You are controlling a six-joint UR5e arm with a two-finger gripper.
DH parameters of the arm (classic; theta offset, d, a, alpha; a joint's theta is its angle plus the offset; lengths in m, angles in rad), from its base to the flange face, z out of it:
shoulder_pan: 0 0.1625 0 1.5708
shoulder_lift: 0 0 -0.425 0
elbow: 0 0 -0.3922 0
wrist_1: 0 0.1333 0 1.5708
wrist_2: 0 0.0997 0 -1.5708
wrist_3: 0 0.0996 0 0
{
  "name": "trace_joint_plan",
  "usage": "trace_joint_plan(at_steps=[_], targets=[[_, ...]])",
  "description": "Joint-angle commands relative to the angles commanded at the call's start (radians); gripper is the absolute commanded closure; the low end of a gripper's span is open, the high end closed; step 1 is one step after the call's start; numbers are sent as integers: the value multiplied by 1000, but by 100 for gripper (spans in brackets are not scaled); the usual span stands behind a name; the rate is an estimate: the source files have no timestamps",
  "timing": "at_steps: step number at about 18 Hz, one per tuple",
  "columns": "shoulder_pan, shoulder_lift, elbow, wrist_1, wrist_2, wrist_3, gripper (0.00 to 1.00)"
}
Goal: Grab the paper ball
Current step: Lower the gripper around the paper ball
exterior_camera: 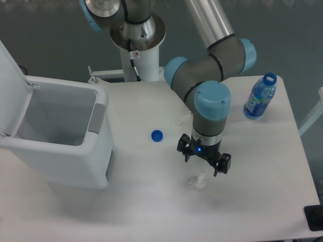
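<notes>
While the gripper (204, 162) hung low over the white table (262, 191) near the frame's centre, its two fingers stood spread apart with nothing between them. Just below it, slightly left of its midpoint, the paper ball (197, 181) lay on the tabletop, close to the fingertips but apart from them. Up and to the left sat a blue bottle cap (157, 135). At the left edge stood a white bin (60, 136) with its lid up, and a blue water bottle (260, 97) stood at the upper right.
</notes>
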Motion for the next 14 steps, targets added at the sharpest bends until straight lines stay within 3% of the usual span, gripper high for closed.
trace_joint_plan(at_steps=[14], targets=[[9, -55, -5, 11, 14, 12, 0]])
